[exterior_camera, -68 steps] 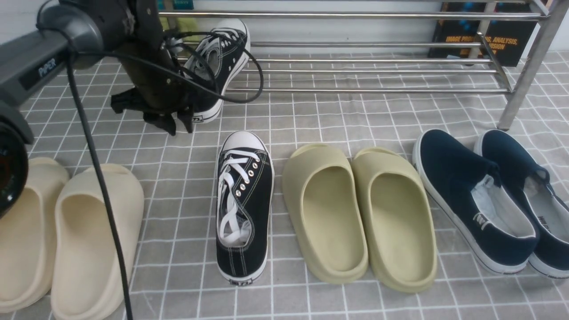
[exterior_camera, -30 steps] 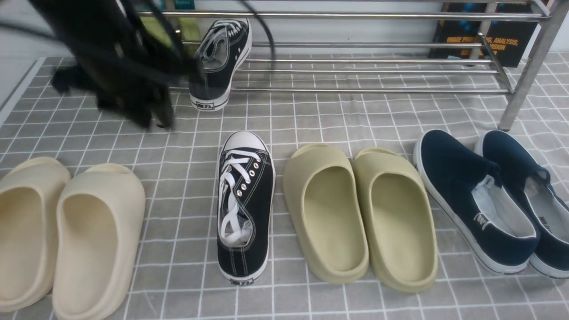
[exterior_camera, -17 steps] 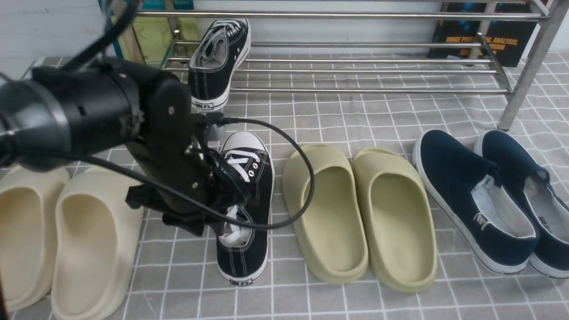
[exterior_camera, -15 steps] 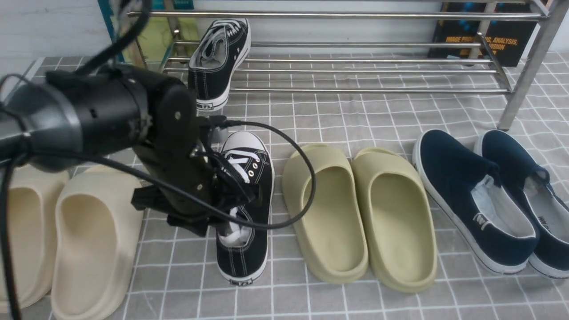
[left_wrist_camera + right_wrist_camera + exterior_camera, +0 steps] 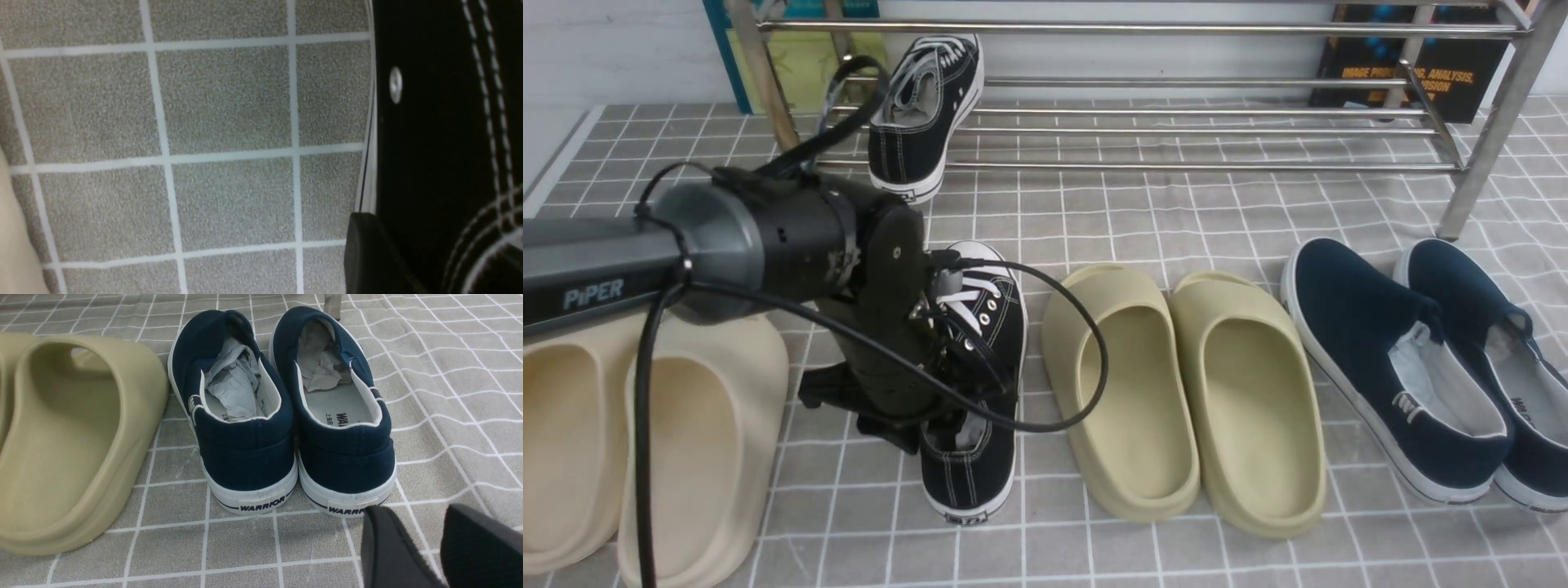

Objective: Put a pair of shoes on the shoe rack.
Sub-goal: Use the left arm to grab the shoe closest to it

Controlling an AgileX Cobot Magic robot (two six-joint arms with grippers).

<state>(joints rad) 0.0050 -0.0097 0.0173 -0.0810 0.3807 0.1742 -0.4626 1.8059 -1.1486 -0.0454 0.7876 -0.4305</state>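
Observation:
One black lace-up sneaker (image 5: 920, 114) rests on the left end of the silver shoe rack (image 5: 1176, 131), toe up, with its heel over the front bar. The other sneaker (image 5: 988, 343) stands on the tiled mat, toe toward the rack. My left gripper (image 5: 923, 433) is down at this sneaker's heel opening, jaws astride its left side wall. In the left wrist view one finger (image 5: 367, 253) sits outside the black canvas (image 5: 429, 122). The other finger is hidden. The sneaker is still on the mat. My right gripper (image 5: 425, 526) is empty, slightly open, low in front of the navy shoes.
Beige slippers (image 5: 686, 425) lie just left of my left arm. Olive slippers (image 5: 1192, 392) lie right of the sneaker, and one shows in the right wrist view (image 5: 61, 457). Navy slip-ons (image 5: 1396, 367) (image 5: 286, 416) are far right, near the rack's leg (image 5: 1486, 139). Books stand behind the rack.
My left arm left the first sneaker on the rack, swung back, and came down onto the floor sneaker. In the last half second it sank lower over the heel opening.

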